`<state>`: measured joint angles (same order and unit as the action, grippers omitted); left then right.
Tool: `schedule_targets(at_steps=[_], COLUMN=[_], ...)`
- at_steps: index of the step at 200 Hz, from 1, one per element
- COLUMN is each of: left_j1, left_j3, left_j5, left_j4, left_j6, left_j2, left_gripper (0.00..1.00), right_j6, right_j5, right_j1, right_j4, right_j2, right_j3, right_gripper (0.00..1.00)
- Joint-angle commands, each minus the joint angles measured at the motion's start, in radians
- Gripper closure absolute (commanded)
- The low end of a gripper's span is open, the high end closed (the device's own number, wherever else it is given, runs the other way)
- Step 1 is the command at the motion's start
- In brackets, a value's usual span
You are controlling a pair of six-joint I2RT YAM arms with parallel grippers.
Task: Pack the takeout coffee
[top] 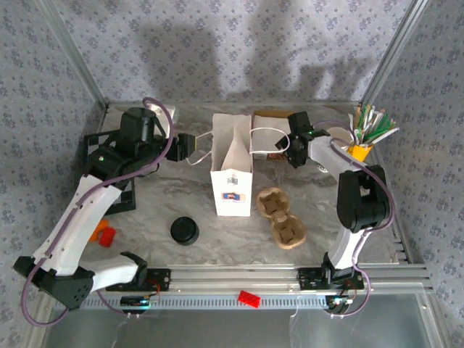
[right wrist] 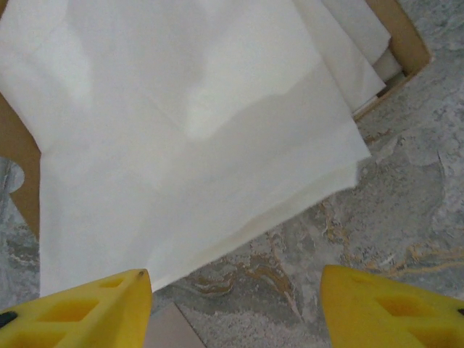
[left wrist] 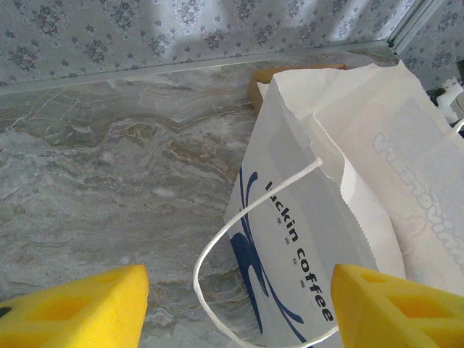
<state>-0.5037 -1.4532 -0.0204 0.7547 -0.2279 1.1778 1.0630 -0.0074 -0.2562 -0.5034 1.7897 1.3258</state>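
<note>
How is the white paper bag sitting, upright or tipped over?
Upright: the white paper bag stands on its base on the table, mouth facing up.

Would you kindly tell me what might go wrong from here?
The paper bag stands upright and unsupported; the open left gripper, by its string handle, might tug it over. If it falls, it could land on the cardboard cup carrier. The open right gripper could crumple the bag's other side.
</note>
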Motion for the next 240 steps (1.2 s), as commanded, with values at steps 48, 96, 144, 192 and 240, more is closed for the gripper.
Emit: schedule_targets(at_steps=[48,96,144,192,240], left_j1=[0.006,0.007,0.006,0.006,0.003], left_j3=[-0.010,-0.016,-0.036,-0.055,-0.090], left_j5=[-0.001,-0.007,-0.018,-0.026,-0.066], left_j4=[-0.024,-0.032,-0.024,-0.011,-0.008], left_j6=[0.020,0.015,0.006,0.004,-0.016], left_j2=[-0.018,-0.014,-0.009,-0.012,-0.006], left_gripper=[0.31,0.30,0.30,0.30,0.29], right_j6=[0.025,0.025,0.000,-0.066,-0.180], right_j5=[0.058,0.028,0.040,0.049,-0.002], right_j1=[-0.005,0.016,0.018,0.015,0.054], right_j4=[0.009,0.014,0.023,0.004,-0.008], right_j2=[0.034,0.027,-0.022,-0.153,-0.291], right_j3=[0.032,0.033,0.047,0.055,0.076], right_gripper=[0.64,0.85,1.00,1.00,1.00])
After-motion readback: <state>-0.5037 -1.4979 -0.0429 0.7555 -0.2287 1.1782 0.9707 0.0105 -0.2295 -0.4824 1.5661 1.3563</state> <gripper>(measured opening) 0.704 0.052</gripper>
